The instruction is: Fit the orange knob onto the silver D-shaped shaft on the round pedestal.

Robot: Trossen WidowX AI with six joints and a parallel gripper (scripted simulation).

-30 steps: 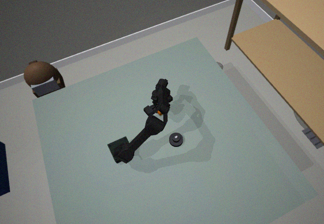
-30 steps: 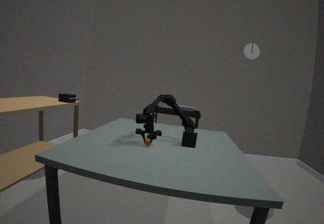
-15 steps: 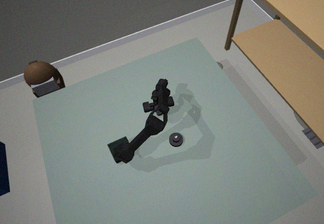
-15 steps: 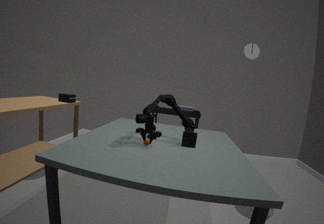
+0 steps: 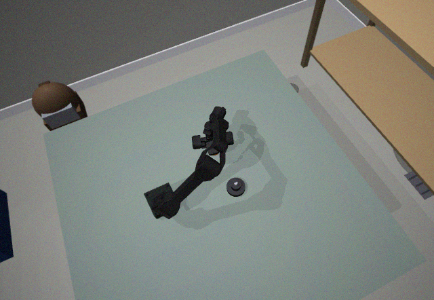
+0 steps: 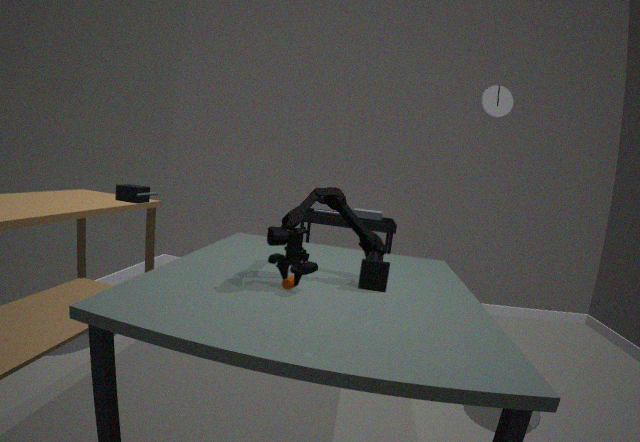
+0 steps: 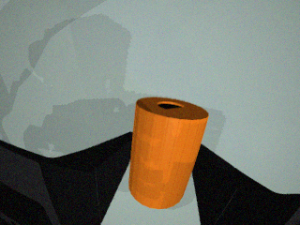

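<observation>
The orange knob (image 6: 288,282) (image 7: 163,155) is a cylinder held lying over, tilted, between my fingers. In the wrist view its end face with the dark hole is seen at a slant, toward the top of the view. My gripper (image 6: 290,281) (image 7: 164,143) is shut on the knob and holds it above the table. In the top view the arm hides nearly all of the knob. The round dark pedestal (image 5: 231,192) with the small silver shaft (image 5: 235,183) stands apart from the gripper, below and to the right of it in that view. The shaft's flat side cannot be made out.
The pale green table (image 5: 140,254) (image 6: 361,334) carries the arm's base (image 5: 156,198) (image 6: 373,275), left of the pedestal in the top view. The arm's shadow lies around the pedestal. A wooden shelf (image 5: 378,79) (image 6: 41,207) stands beyond the table's edge.
</observation>
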